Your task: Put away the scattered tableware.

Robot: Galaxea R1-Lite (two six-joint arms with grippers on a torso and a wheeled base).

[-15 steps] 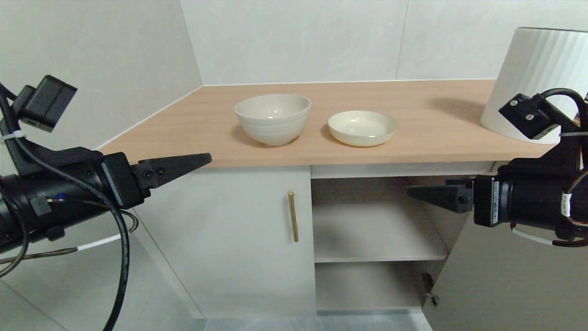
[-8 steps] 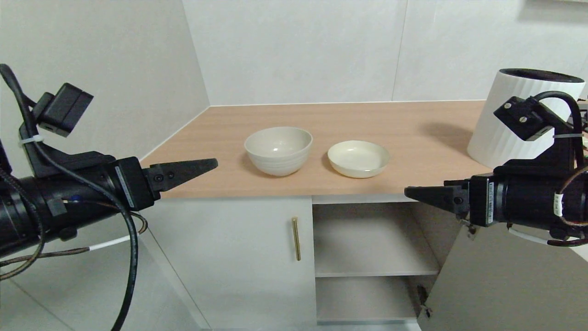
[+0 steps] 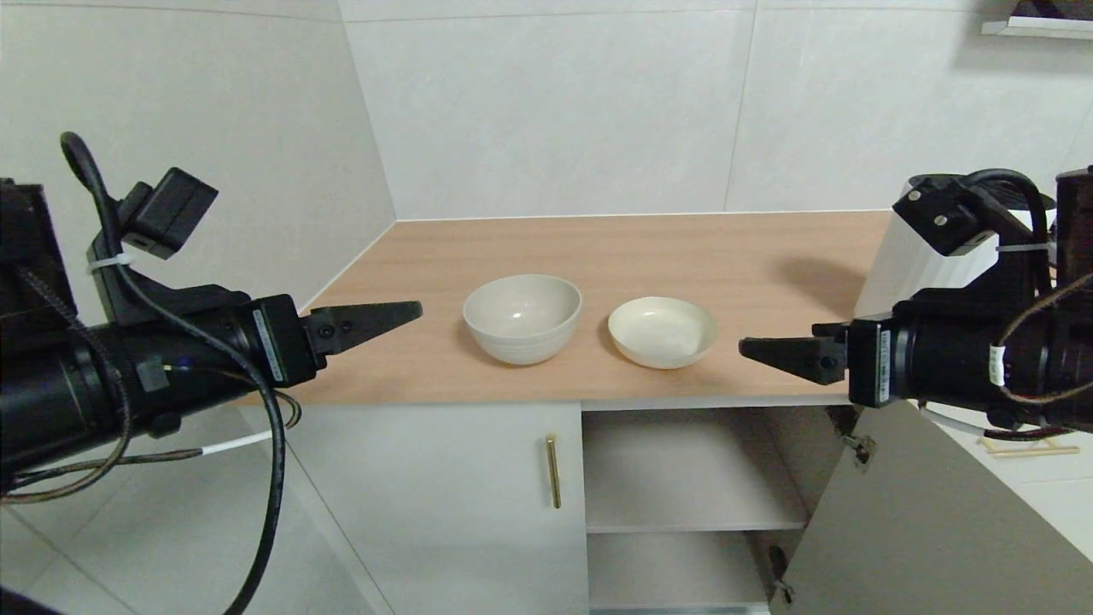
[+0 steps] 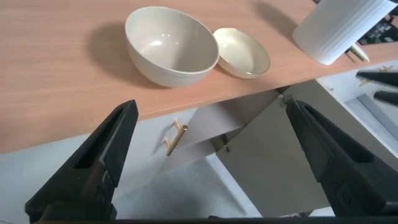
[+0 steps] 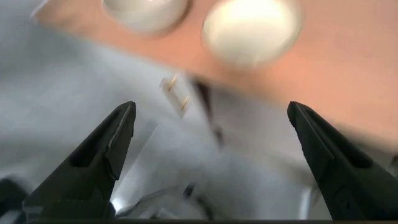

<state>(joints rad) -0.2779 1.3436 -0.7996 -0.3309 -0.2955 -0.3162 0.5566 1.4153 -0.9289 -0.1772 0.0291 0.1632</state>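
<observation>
A deep pale grey bowl (image 3: 523,318) (image 4: 171,43) and a shallow cream dish (image 3: 663,331) (image 4: 242,53) sit side by side, slightly apart, near the front edge of the wooden countertop (image 3: 615,248). My left gripper (image 3: 414,311) (image 4: 211,155) is open and holds nothing; it hovers at counter height to the left of the bowl. At the same height, right of the dish, my right gripper (image 3: 747,348) (image 5: 211,155) is also open with nothing in it. The right wrist view shows the dish (image 5: 252,28) and the bowl (image 5: 146,9) blurred beyond the spread fingers.
Under the counter is a cabinet: its left door is closed, with a brass handle (image 3: 552,471), while its right door (image 3: 905,512) swings open toward my right arm, baring the shelves (image 3: 683,487). A white ribbed container (image 3: 884,256) stands on the counter's right. Walls close the left and back.
The head camera has risen, so the whole picture shifted down. Both grippers stayed at about countertop height. The bowl and dish kept their places.
</observation>
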